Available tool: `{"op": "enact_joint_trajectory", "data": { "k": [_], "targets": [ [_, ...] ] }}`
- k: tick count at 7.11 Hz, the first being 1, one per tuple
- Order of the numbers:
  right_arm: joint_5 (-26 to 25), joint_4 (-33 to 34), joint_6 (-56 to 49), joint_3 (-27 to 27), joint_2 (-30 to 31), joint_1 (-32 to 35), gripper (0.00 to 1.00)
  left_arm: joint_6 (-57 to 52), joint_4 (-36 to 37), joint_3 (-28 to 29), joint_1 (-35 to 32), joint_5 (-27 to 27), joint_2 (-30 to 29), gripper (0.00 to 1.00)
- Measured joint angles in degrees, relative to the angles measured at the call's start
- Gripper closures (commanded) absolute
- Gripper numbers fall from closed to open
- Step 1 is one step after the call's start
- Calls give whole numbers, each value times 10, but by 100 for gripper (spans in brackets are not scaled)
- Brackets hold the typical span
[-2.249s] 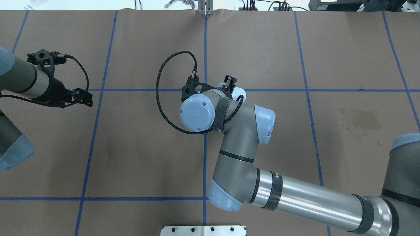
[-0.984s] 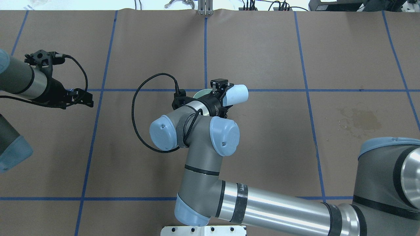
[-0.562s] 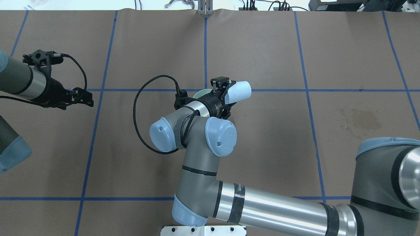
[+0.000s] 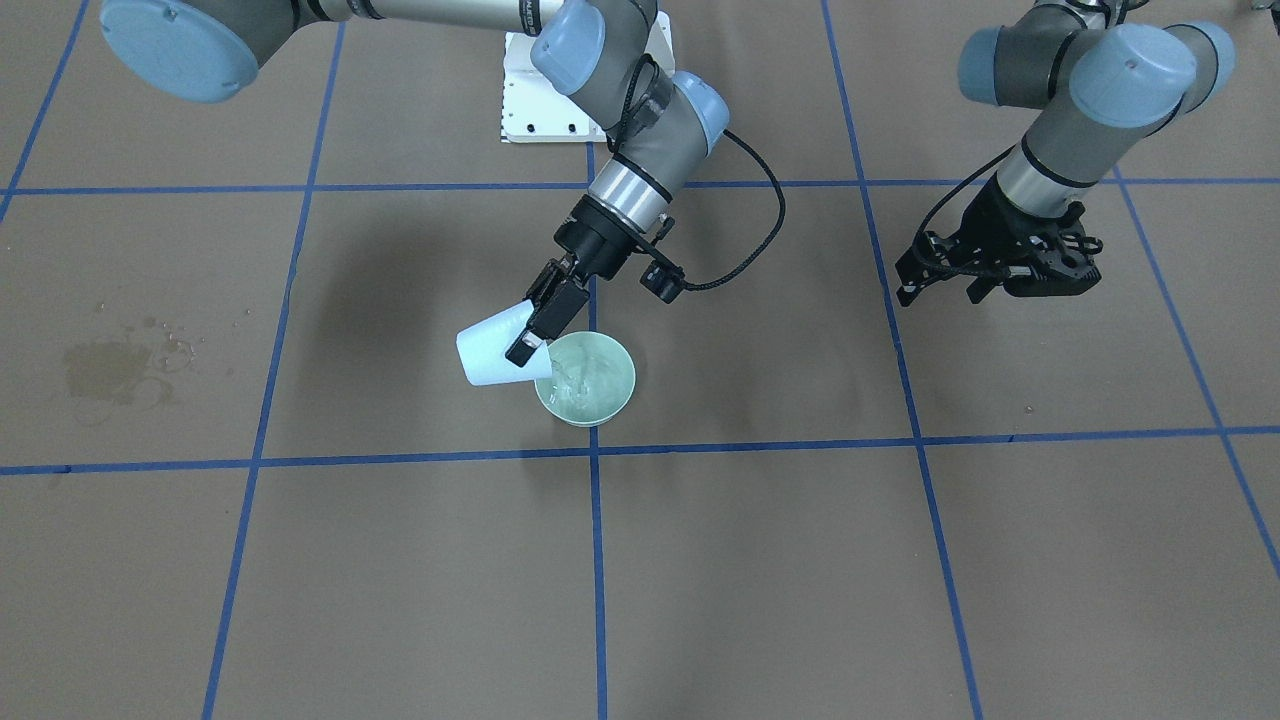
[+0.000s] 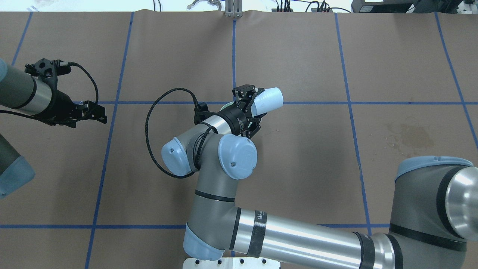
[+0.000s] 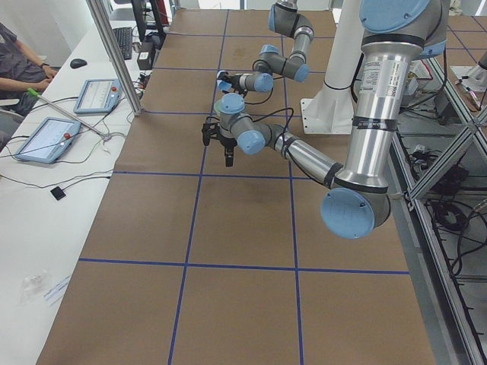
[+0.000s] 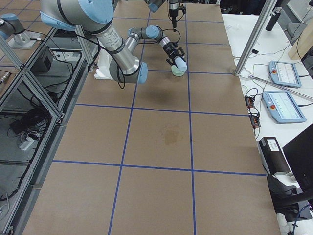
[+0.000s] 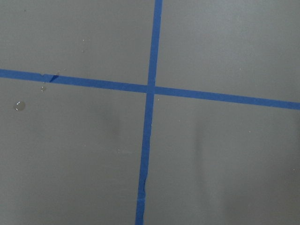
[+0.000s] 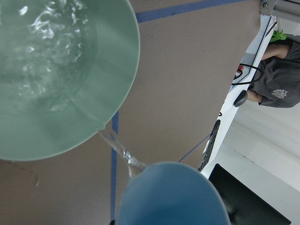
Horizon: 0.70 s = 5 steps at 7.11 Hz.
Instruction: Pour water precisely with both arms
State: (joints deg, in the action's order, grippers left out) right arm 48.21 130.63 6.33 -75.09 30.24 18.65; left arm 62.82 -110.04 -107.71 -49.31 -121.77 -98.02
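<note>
The water (image 9: 124,154) runs in a thin clear stream from the lip of the light blue cup (image 4: 488,350), which is tipped far over, into the green bowl (image 4: 592,388). There you can see it rippling and glinting, and the bowl stands on the brown table (image 4: 800,560) just beside a crossing of blue tape lines (image 4: 596,540). Your right gripper (image 4: 533,330) pinches the cup near its mouth, just above the bowl's edge, while your left gripper (image 4: 938,290) hangs well apart over the table, fingers spread and empty.
</note>
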Motion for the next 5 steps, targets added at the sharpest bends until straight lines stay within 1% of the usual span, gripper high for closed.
{"op": "enact_joint_trajectory", "data": {
  "k": [2,3,4,5],
  "targets": [
    [-16,1,17,9,-1,-4,63,2,0,1,0,-5,0,0],
    [-18,-2,53,5,-1,-5,63,2,-1,0,0,-6,0,0],
    [-14,-8,90,-13,3,-5,63,2,-1,0,0,-6,0,0],
    [7,-22,128,-58,21,0,63,1,-1,-1,0,-6,0,0]
  ]
}}
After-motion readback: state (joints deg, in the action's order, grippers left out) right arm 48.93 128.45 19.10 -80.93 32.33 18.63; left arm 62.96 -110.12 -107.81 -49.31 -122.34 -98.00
